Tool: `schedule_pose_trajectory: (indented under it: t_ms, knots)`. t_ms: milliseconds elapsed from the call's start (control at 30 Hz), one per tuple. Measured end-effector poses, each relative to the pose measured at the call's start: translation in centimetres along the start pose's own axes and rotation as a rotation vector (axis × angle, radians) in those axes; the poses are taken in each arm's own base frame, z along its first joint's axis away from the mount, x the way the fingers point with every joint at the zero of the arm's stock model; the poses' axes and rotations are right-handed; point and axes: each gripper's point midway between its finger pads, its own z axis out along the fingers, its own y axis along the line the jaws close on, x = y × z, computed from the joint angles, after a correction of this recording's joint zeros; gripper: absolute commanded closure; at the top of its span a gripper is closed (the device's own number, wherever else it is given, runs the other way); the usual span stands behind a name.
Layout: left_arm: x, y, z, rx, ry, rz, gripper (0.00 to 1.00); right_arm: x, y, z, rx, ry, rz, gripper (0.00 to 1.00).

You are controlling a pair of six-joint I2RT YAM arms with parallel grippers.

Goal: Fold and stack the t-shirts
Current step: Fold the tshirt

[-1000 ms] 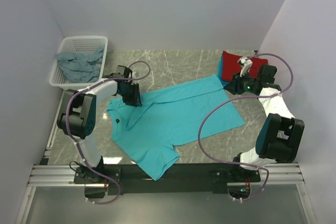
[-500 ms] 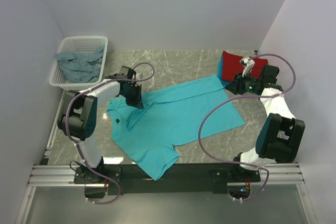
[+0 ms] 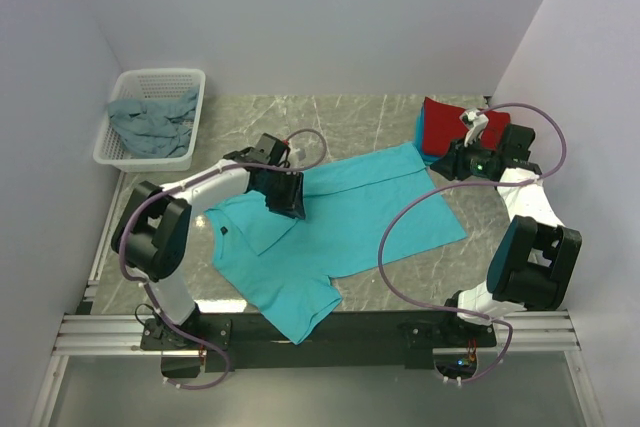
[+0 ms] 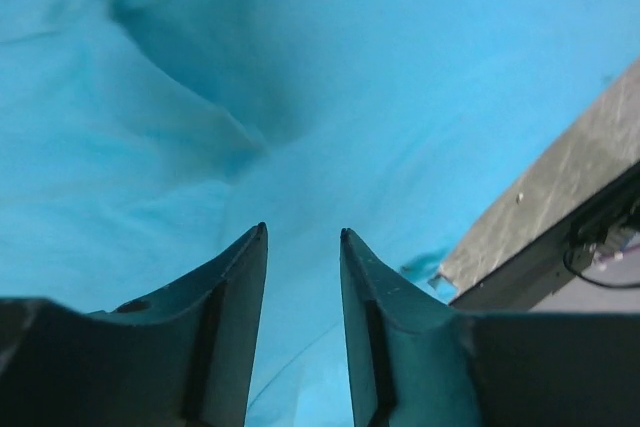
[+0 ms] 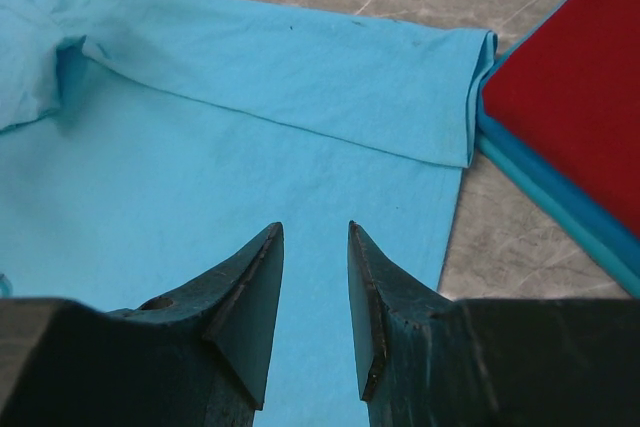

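Note:
A bright turquoise t-shirt point(image 3: 350, 222) lies spread on the marble table, its left shoulder and sleeve folded inward over the body. My left gripper point(image 3: 290, 202) hovers low over that fold. In the left wrist view its fingers stand open point(image 4: 300, 232) with only turquoise cloth point(image 4: 400, 67) below them. My right gripper point(image 3: 443, 161) is open point(image 5: 315, 227) well above the shirt's far right corner point(image 5: 250, 127). A folded red t-shirt point(image 3: 445, 125) rests on a folded turquoise-blue one point(image 5: 540, 182) at the back right.
A white perforated basket point(image 3: 160, 75) at the back left holds a crumpled grey-blue t-shirt point(image 3: 150, 122). White walls close in on the left, back and right. The black rail point(image 3: 330, 327) with both arm bases runs along the near edge, and the shirt's lower sleeve overhangs it.
My left gripper has travelled right across the shirt, pulling the folded left shoulder and sleeve further inward, then let go. The right arm has barely moved.

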Motion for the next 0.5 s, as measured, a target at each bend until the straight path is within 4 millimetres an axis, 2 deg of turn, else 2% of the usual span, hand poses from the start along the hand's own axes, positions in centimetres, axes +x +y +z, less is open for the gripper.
schedule_pose_trajectory:
  t_ms: [133, 267, 333, 467, 500]
  knots:
    - [0.7, -0.9, 0.2, 0.017, 0.021, 0.019, 0.56, 0.0, -0.1, -0.1, 0.001, -0.001, 0.001, 0.60]
    - [-0.1, -0.3, -0.8, -0.039, -0.039, 0.042, 0.52, 0.1, 0.0, -0.1, 0.000, 0.001, -0.003, 0.60]
    - [-1.0, -0.1, -2.5, -0.077, -0.113, 0.061, 0.49, 0.1, 0.0, -0.1, -0.003, 0.003, -0.004, 0.60]
    - [-3.4, -0.2, -7.4, -0.101, -0.340, 0.078, 0.27, 0.4, 0.2, -0.2, -0.009, 0.012, -0.007, 0.60]
    - [-4.1, 0.2, -8.8, -0.097, -0.412, 0.062, 0.28, 0.5, 0.2, -0.2, -0.010, 0.016, -0.007, 0.60]
